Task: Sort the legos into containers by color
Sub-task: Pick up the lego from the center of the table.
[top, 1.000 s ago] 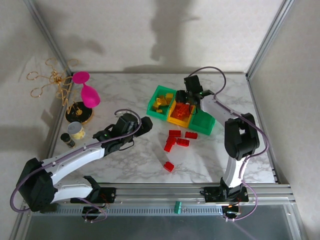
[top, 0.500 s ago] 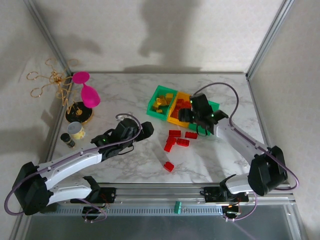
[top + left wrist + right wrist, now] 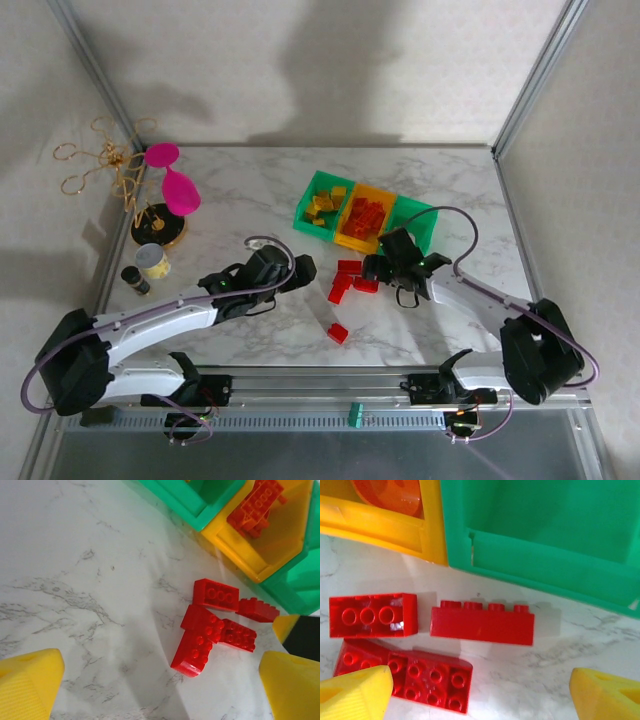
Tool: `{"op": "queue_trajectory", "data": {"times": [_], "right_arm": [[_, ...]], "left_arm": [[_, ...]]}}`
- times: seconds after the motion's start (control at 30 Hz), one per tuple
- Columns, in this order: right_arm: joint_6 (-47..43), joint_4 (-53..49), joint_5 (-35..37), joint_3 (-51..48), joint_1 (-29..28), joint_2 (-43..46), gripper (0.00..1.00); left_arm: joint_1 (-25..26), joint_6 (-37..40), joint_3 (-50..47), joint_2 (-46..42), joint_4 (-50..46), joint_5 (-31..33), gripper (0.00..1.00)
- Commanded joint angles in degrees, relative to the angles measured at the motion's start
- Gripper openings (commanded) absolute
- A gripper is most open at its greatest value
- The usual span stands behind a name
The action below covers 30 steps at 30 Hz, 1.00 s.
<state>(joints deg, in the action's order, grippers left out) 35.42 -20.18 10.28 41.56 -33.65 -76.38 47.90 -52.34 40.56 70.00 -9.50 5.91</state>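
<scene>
Red legos [image 3: 348, 280] sit loose in a tight cluster mid-bench, just below the containers [image 3: 352, 241], several bricks touching. A lone red lego [image 3: 338, 333] lies apart, lower in the top view. Left green bin [image 3: 310, 226] holds yellow legos [image 3: 322, 205]. The yellow-orange bin [image 3: 280, 540] holds a red-orange pile [image 3: 368, 216]. The right green bin [image 3: 420, 230] looks bare inside.

Right gripper [image 3: 372, 266] is at the cluster's right end, w/ its body covering the bricks there in the top view. In the right wrist view its yellow fingers [image 3: 355, 692] are wide apart w/ nothing clamped. Four red bricks lie between them and the green bin wall.

Left gripper [image 3: 303, 268] is just left of the cluster, fingers [image 3: 27, 685] also spread and holding nothing. In the left wrist view the legos and bins lie toward the upper right of the frame. Both grippers flank the pile closely, so the two arms crowd the same spot.

Far left of the bench [image 3: 250, 190], well clear of the legos: pink goblet [image 3: 178, 188], gold wire stand [image 3: 100, 165], cream cup [image 3: 153, 260], dark vial [image 3: 133, 278].

Vs 1 s ago: the right gripper was over the middle bin, then at the bins' front edge, and is now down at the cluster. The right green bin, partly masked by the arm before, is still partly masked. The left gripper has edged closer to the pile. The lone lego hasn't moved.
</scene>
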Motion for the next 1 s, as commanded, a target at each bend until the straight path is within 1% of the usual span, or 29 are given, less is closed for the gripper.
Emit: {"op": "queue_trajectory", "data": {"times": [0.0, 0.1, 0.17, 0.3, 0.4, 0.53, 0.63, 0.87, 0.97], "right_arm": [[1.67, 4.72, 0.78, 1.37, -0.16, -3.76, 0.94], [0.90, 4.25, 2.55, 3.69, 0.30, -7.26, 0.96], [1.01, 4.60, 3.75, 3.99, 0.79, -8.59, 0.94], [0.70, 6.30, 4.15, 3.78, 1.03, -10.51, 0.88], [-0.32, 6.79, 6.01, 4.05, 1.19, -12.16, 0.83], [-1.81, 7.86, 4.51, 4.30, 1.67, -13.64, 0.79], [-2.69, 7.90, 5.08, 4.58, 1.67, -14.65, 0.72], [-3.30, 6.21, 4.83, 3.72, 1.64, -11.79, 0.57], [-2.93, 4.72, 4.07, 3.13, 1.48, -8.70, 0.55]], "left_arm": [[0.96, -0.43, 2.41, 1.13, 1.67, 1.53, 1.00], [1.14, -0.44, 2.86, 1.63, 1.28, 1.89, 0.99], [1.12, -0.27, 2.91, 1.74, 1.00, 2.19, 1.00], [1.13, 0.03, 3.64, 1.79, 0.16, 2.85, 1.00], [1.13, 0.65, 4.11, 2.31, -0.19, 3.25, 1.00], [1.11, 1.01, 5.32, 2.95, -1.13, 3.18, 1.00], [1.12, 1.00, 4.89, 2.69, -0.70, 3.32, 1.00], [1.14, 0.66, 4.27, 0.73, -1.77, 3.56, 1.00], [1.09, 0.66, 4.45, -0.35, -2.45, 3.84, 1.00]]}}
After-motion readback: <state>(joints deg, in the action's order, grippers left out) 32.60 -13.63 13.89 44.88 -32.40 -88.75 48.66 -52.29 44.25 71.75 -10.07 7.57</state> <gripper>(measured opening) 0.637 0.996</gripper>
